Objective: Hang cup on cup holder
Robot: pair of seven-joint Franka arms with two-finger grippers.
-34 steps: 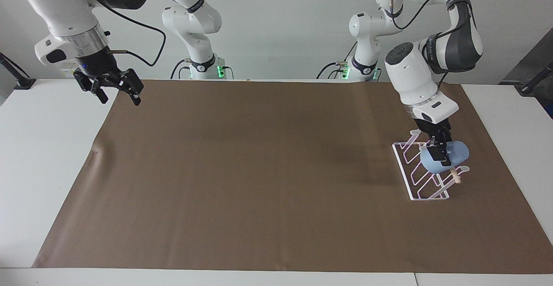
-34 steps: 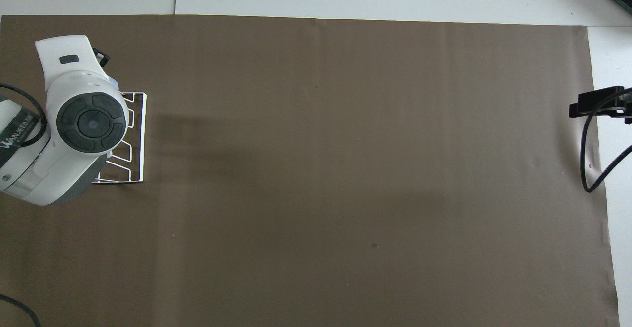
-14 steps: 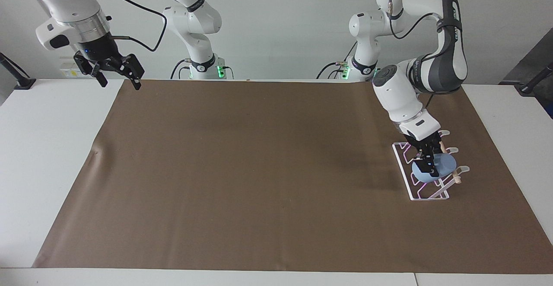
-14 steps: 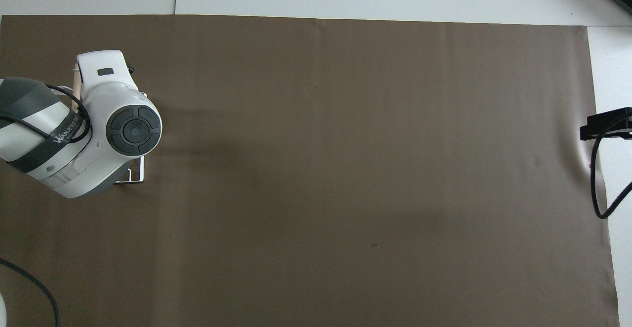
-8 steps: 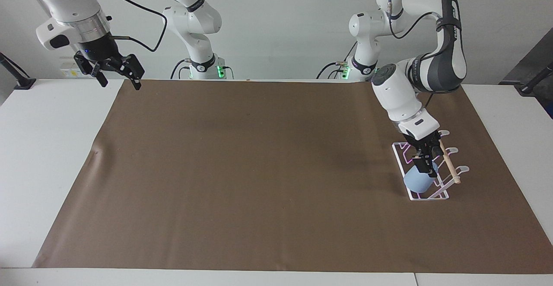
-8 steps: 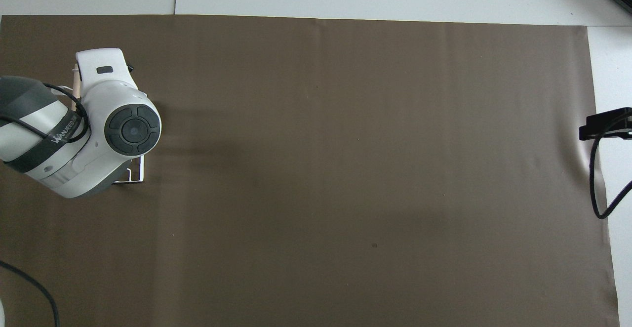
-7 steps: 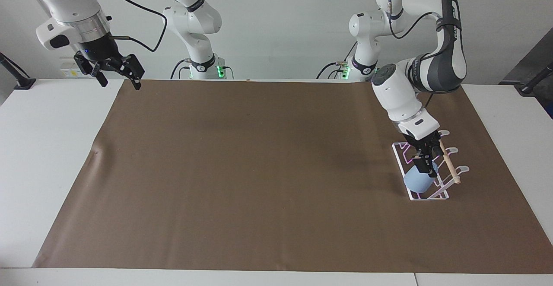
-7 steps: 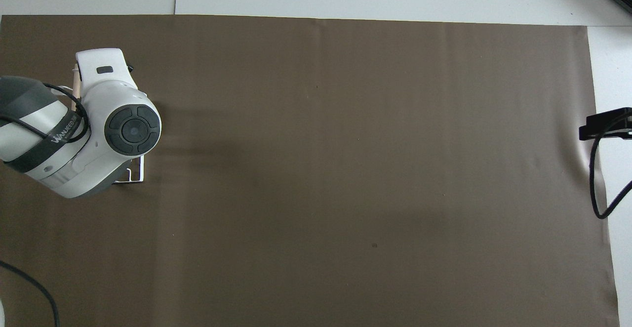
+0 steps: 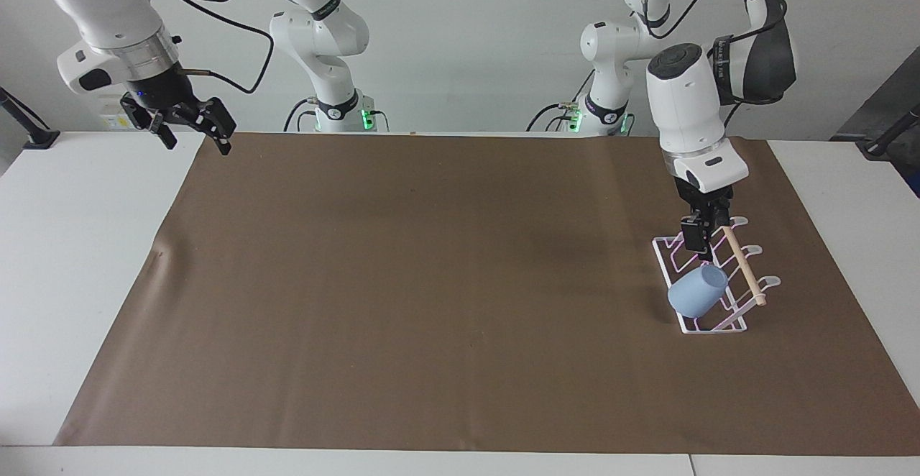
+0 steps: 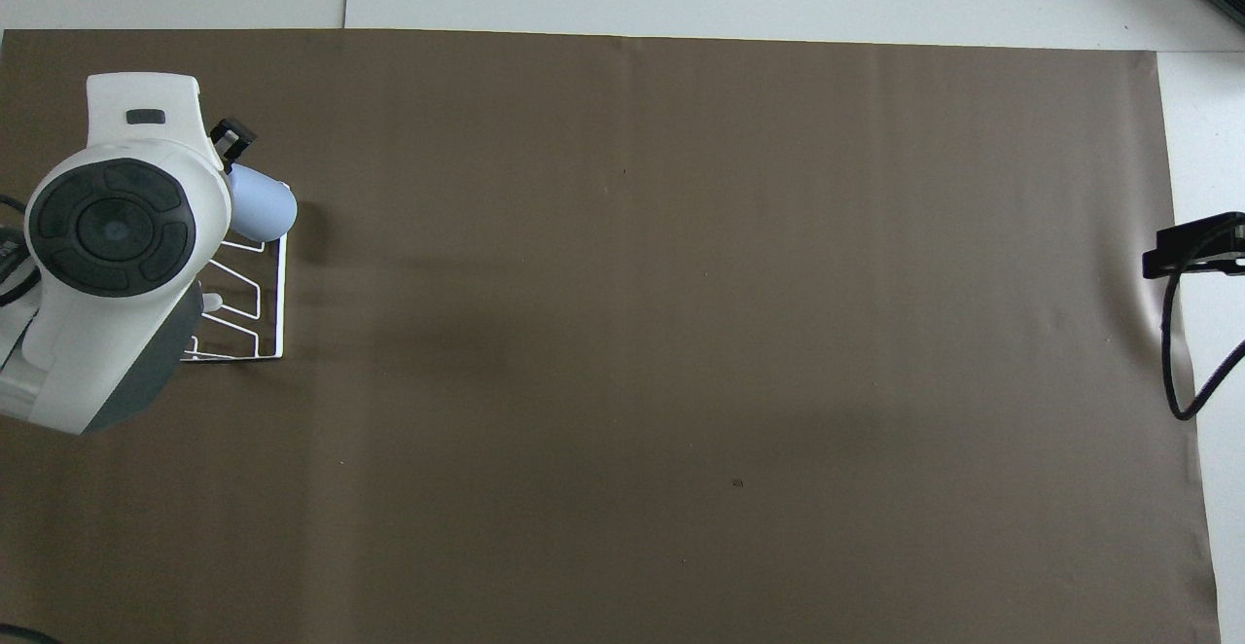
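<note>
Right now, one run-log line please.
blue-grey plastic cup: tilted on white wire cup holder | left end effector: open, above cup | right end effector: open, waiting

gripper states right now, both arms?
Left gripper: open, holding nothing, raised over the cup holder, clear of the cup resting on it.
Right gripper: open, empty, waiting at its own end of the table.

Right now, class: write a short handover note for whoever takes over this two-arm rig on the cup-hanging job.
Left gripper: open, empty, raised over the cup holder.
Right gripper: open, empty, waiting at the right arm's end of the table.
Cup: tilted on the holder's end loop, the one farthest from the robots.
Done: cup released.
Left: hang it properly, then retract the left arm.
</note>
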